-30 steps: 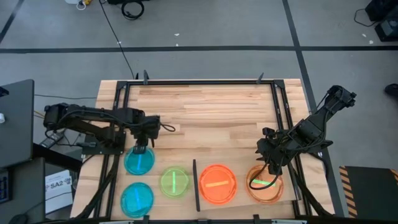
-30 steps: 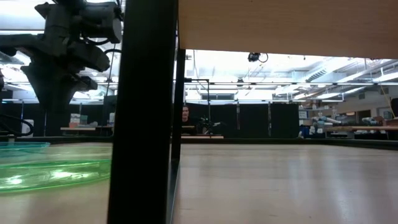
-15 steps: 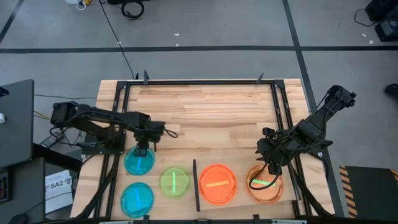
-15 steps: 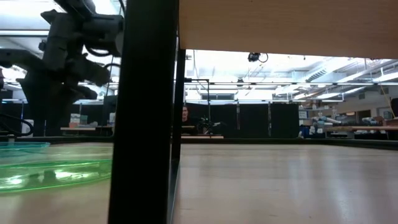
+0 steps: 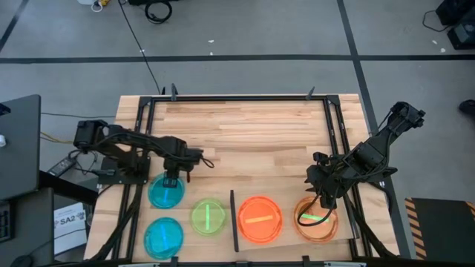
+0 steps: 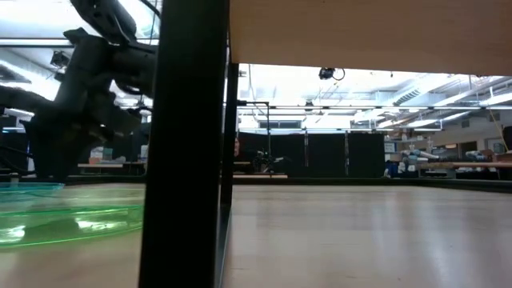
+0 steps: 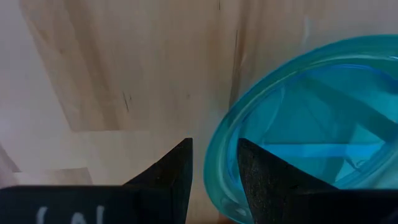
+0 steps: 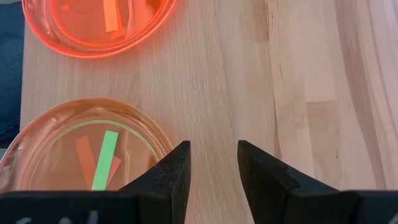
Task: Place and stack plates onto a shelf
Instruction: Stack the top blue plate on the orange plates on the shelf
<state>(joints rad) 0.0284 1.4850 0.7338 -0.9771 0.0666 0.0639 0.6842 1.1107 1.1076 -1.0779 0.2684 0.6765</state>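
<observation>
Two blue plates (image 5: 166,194) (image 5: 163,237), a green plate (image 5: 208,217), an orange plate (image 5: 259,219) and a pale orange plate (image 5: 317,221) lie flat in a row near the table's front edge. The shelf's black strip (image 5: 233,220) runs between the green and orange plates. In the low view the shelf (image 6: 368,32) is a pale board overhead. My left gripper (image 7: 214,146) is open and points down over the farther blue plate's far rim (image 7: 217,143), one finger outside the rim, one over the plate's inside. My right gripper (image 8: 213,146) hangs open above bare wood beside the pale orange plate (image 8: 87,149).
A black frame (image 5: 237,97) runs around the tabletop, with rails along both sides. In the low view a thick black post (image 6: 188,144) stands beside the green plate (image 6: 64,224). Bare planks (image 5: 245,141) fill the table's far half.
My left gripper has sunk toward the farther blue plate's far rim and tipped to point more steeply down, its fingers the same width apart. No plate has moved.
</observation>
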